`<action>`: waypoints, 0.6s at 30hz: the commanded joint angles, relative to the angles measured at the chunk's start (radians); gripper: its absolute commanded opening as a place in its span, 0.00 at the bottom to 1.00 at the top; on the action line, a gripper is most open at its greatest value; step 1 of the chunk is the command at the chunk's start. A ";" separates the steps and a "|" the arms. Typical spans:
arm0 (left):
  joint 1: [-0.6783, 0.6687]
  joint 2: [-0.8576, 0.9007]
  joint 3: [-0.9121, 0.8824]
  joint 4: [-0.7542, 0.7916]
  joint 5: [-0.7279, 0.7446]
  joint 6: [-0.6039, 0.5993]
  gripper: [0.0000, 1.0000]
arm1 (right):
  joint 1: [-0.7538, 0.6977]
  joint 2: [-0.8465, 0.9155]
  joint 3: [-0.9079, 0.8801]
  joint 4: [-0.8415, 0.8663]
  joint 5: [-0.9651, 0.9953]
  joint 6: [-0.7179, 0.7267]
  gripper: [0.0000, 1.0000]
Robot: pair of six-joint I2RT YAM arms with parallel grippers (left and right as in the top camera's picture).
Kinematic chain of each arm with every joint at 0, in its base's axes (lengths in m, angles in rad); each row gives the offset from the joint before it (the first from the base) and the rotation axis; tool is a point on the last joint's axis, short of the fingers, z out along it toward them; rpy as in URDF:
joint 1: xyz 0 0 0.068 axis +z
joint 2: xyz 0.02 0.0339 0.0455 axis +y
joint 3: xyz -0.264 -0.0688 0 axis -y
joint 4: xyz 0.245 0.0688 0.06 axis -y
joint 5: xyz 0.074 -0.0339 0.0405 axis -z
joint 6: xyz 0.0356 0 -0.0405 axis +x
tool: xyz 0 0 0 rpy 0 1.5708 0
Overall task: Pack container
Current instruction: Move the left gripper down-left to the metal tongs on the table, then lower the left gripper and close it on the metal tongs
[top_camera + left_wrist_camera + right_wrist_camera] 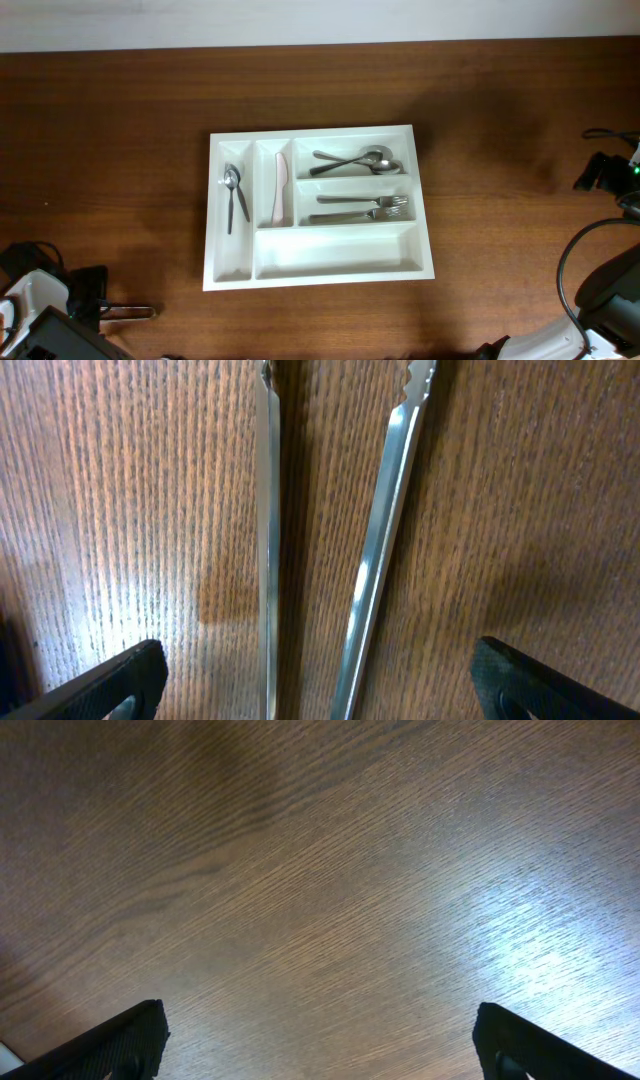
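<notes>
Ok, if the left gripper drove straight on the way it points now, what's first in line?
Likely the shiny metal tongs lying on the brown wooden table, framed by the open left gripper; depth is unclear.

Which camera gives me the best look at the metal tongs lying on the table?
The left wrist view: the metal tongs fill it, both shiny arms close up between the open fingers. Overhead shows them only small, at the picture's lower left. The right wrist view shows none of them.
</notes>
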 commanded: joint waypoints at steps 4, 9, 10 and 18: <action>0.005 0.008 -0.006 0.011 0.026 0.023 0.99 | -0.003 0.003 -0.002 0.000 0.002 0.008 0.99; 0.005 0.008 -0.006 0.021 0.047 0.022 0.99 | -0.003 0.003 -0.002 0.000 0.002 0.008 0.99; 0.007 0.008 -0.006 0.021 0.050 0.022 0.99 | -0.003 0.003 -0.002 0.000 0.002 0.008 0.99; 0.048 0.008 -0.006 0.018 0.105 0.022 0.99 | -0.003 0.003 -0.002 0.000 0.002 0.008 0.99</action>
